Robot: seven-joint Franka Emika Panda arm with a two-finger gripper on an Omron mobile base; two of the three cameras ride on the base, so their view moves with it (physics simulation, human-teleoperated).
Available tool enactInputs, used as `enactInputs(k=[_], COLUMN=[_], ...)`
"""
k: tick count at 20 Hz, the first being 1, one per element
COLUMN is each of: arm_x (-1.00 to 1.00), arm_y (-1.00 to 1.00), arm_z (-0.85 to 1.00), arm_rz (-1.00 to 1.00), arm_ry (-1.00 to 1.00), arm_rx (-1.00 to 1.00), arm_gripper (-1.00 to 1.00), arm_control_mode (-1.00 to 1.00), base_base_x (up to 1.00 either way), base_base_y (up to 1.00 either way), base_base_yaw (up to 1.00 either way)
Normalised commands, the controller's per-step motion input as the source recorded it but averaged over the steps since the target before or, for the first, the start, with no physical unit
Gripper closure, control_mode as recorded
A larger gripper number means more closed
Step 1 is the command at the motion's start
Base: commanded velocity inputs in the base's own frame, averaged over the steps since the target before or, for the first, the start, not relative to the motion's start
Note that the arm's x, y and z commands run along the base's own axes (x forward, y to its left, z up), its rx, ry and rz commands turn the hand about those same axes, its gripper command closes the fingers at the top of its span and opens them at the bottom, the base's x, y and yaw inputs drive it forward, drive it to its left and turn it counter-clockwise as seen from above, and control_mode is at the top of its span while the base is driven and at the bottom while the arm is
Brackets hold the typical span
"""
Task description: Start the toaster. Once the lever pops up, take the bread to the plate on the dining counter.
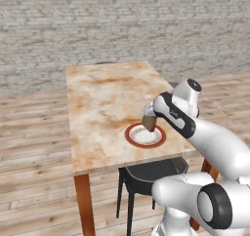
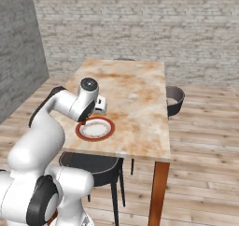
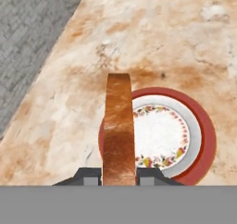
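Observation:
My gripper (image 1: 148, 118) is shut on the bread (image 1: 149, 124), a brown-crusted slice held on edge. It hangs just above the left part of the plate (image 1: 131, 138), which is white with a red rim and lies near the front edge of the dining counter (image 1: 102, 98). In the hand view the bread (image 3: 119, 126) stands upright between my fingertips, over the left rim of the plate (image 3: 206, 140). From the right base view my hand (image 2: 100, 106) hovers at the far-left part of the plate (image 2: 81, 132). The toaster is out of view.
A dark stool (image 1: 146, 174) is tucked under the counter's near end, by its reddish-brown leg (image 1: 84, 203). Another dark stool (image 2: 174, 99) stands at the counter's right side. Bare marble top (image 2: 135, 80) stretches beyond the plate; brick wall behind, wooden floor around.

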Motion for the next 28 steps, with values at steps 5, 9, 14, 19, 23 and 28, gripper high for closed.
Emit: enactInputs(k=[5,9,14,19,23,28], arm_x=[0.00,0.00,0.00,0.00,0.03,0.00], arm_y=[0.00,0.00,0.00,0.00,0.00,0.00], arm_z=[-0.02,-0.21,-0.37,-0.08,0.00,-0.04], arm_rz=[0.00,0.00,0.00,0.00,0.00,0.00], arm_ry=[-0.06,0.00,0.00,0.00,0.00,0.00], arm_rx=[0.00,0.00,0.00,0.01,0.00,0.00], arm_gripper=[1.00,1.00,1.00,1.00,1.00,1.00], arm_control_mode=[-1.00,-1.00,-1.00,-1.00,-1.00,-1.00], base_base_x=[0.00,0.00,0.00,0.00,0.00,0.00], base_base_y=[0.00,0.00,0.00,0.00,0.00,0.00], base_base_yaw=[0.00,0.00,0.00,0.00,0.00,0.00])
